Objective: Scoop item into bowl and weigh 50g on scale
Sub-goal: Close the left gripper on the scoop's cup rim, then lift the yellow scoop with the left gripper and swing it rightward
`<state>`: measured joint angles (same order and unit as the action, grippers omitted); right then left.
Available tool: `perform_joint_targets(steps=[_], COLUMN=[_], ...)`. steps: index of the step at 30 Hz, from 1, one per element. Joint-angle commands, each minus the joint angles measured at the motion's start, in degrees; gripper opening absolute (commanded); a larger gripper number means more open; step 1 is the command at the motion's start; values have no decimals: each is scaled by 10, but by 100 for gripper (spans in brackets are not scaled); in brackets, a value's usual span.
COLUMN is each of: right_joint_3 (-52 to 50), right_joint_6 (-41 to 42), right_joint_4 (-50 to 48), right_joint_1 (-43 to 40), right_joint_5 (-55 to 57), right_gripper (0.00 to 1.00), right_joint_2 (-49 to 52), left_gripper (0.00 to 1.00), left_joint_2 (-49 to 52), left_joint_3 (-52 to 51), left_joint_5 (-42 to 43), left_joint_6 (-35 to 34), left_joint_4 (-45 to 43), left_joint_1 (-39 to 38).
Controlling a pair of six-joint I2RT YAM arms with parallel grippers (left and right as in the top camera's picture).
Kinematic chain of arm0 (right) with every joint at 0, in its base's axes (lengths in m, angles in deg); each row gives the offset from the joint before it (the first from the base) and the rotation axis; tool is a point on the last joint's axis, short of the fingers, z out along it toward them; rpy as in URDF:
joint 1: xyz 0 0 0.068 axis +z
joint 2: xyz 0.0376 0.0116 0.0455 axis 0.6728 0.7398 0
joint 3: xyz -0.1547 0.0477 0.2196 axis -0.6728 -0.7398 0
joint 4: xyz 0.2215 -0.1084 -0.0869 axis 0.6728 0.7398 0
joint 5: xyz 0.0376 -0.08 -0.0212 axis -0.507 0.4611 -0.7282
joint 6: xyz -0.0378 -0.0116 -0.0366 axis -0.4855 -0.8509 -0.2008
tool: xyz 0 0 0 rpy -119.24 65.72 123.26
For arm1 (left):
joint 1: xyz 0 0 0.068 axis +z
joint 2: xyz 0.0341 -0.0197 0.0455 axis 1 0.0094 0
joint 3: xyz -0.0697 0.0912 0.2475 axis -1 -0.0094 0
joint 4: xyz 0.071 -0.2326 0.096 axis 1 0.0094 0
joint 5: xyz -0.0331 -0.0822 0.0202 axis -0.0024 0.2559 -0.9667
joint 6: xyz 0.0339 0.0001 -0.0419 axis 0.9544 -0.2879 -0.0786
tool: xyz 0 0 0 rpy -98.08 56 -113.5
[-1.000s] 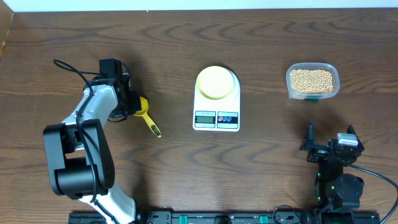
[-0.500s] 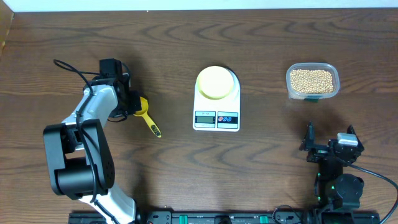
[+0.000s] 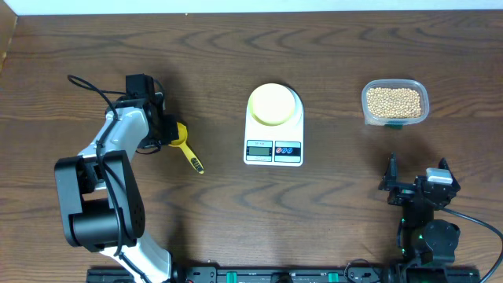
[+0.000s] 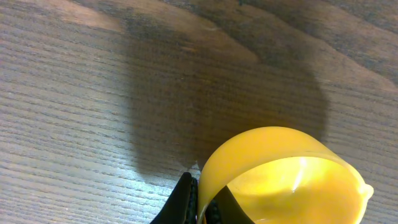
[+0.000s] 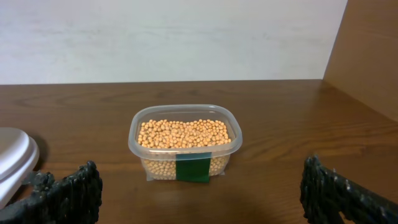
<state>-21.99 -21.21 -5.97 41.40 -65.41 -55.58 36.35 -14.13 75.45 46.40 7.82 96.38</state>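
The tan beans fill a clear plastic container at the back right, also seen in the right wrist view. The pale-yellow bowl sits on the white scale at the table's middle. A yellow long-handled scoop lies left of the scale. My left gripper is shut on the scoop's cup rim; the cup looks empty. My right gripper is open and empty near the front right, its fingers spread wide facing the container.
The scale's edge shows at the left of the right wrist view. A white wall runs behind the table's far edge. A black cable loops beside the left arm.
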Motion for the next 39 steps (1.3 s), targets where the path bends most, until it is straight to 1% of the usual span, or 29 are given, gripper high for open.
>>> perform_joint_targets(steps=[1,7,13,20,24,29,37,39], right_joint_3=[0,0,0,0,0,0,0,0], right_joint_6=[-4,-4,-4,-4,-4,-4,-4,-4], right_joint_4=[1,1,1,1,1,1,1,1], right_joint_1=[5,5,5,5,5,5,5,5], right_joint_5=[9,9,9,9,9,9,9,9], right_gripper=[99,99,99,99,99,99,99,99], right_joint_2=[-3,-3,-3,-3,-3,-3,-3,-3], left_gripper=[8,8,8,8,8,8,8,8], left_joint_2=[9,7,-16,-38,-47,-70,-140,-162], left_joint_3=[8,9,10,10,10,10,10,10], left_joint_5=[5,5,6,6,6,8,8,8], left_joint_6=[-1,-1,-2,-19,-45,-96,-102,-113], left_joint_4=[3,6,13,17,21,30,59,63], left_joint_1=[-1,-1,-1,-1,-1,-1,-1,-1])
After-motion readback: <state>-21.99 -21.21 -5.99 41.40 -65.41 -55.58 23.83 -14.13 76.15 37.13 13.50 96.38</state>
